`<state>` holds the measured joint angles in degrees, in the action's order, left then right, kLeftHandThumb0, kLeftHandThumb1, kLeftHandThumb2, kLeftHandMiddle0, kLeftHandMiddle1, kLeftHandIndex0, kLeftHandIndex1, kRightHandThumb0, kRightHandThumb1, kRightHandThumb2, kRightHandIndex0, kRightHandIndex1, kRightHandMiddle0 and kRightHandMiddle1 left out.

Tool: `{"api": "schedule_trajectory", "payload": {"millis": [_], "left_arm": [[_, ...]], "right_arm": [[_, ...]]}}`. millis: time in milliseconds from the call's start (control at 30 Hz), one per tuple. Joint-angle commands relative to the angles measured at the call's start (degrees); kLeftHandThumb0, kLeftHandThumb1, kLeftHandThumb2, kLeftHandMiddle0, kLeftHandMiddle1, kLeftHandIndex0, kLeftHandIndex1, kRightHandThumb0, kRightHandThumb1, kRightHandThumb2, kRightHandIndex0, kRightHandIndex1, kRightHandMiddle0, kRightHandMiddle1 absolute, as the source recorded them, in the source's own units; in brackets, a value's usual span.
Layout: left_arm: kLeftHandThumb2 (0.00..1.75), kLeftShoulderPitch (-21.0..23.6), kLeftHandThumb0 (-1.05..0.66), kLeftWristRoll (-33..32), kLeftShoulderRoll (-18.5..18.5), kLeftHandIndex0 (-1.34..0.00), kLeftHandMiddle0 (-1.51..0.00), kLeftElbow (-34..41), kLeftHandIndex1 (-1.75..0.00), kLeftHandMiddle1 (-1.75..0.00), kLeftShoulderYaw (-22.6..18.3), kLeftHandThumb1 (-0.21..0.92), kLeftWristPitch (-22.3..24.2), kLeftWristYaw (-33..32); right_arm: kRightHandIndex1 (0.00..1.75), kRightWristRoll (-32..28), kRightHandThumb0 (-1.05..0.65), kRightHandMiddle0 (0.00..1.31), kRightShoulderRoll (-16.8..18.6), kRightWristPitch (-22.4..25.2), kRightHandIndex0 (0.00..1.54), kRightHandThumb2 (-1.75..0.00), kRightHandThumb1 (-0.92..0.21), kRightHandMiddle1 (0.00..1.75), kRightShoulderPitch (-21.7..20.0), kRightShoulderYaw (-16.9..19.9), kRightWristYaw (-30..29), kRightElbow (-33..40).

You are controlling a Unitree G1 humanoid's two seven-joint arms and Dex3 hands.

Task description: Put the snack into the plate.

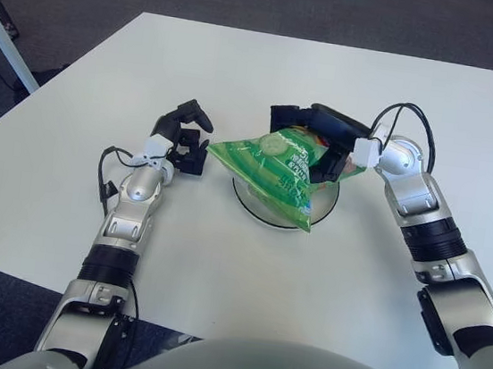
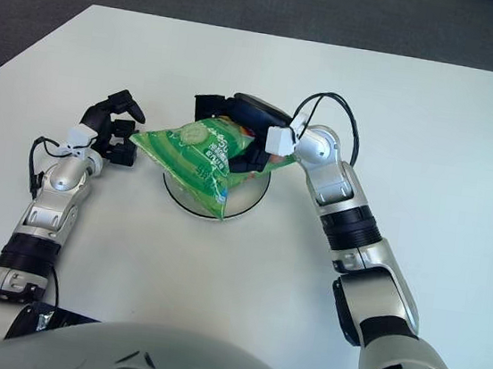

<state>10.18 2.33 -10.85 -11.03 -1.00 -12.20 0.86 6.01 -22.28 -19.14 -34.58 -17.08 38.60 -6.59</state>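
A green snack bag (image 1: 280,168) is held over the round plate (image 1: 327,201) at the table's middle. My right hand (image 1: 319,139) grips the bag's far right end from above, fingers curled on it. The bag's lower end hangs over the plate's front and covers most of it; I cannot tell whether it touches. My left hand (image 1: 187,137) is just left of the bag's left tip, fingers relaxed and holding nothing. In the right eye view the bag (image 2: 198,156) and plate (image 2: 254,194) show the same.
The white table (image 1: 243,67) spreads around the plate. Its left edge and front edge are near my left arm. A white table leg (image 1: 7,43) stands on the dark floor at far left.
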Motion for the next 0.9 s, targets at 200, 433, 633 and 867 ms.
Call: {"api": "schedule_trajectory", "payload": {"millis": [200,433,633,867], "left_arm": [[1.46,-5.78,-0.53,0.46,3.01,-0.71,-1.29,-2.73,-1.75,-1.75,1.2,0.2,-0.07,-0.67],[1.46,-5.71,-0.53,1.49,2.73,-0.71,-1.29,-3.07,-1.75,-1.75,1.38,0.19,-0.98,-1.22],[1.47,-5.69,-0.53,3.38,2.01,-0.72,-1.28,-3.65,-1.75,-1.75,1.98,0.19,-3.02,-1.96],[1.46,-5.64,-0.53,4.22,1.85,-0.71,-1.28,-3.76,-1.75,-1.75,2.17,0.2,-2.73,-2.42]], "right_arm": [[1.58,-3.11,-0.58,0.23,-1.17,-3.23,0.33,-0.72,-0.64,1.55,-0.19,0.4,4.45,-2.17],[1.43,-5.53,-0.73,0.11,-1.4,-4.91,0.26,-0.69,-0.62,1.46,-1.05,0.22,8.64,-4.61],[1.04,-7.38,-0.8,0.02,-2.84,-9.6,0.08,-0.63,-0.66,1.22,-3.49,-0.99,16.02,-8.55],[0.38,-10.9,-0.87,0.0,-2.99,-11.9,0.01,-0.49,-0.76,0.82,-6.42,-1.73,25.14,-13.18]]}}
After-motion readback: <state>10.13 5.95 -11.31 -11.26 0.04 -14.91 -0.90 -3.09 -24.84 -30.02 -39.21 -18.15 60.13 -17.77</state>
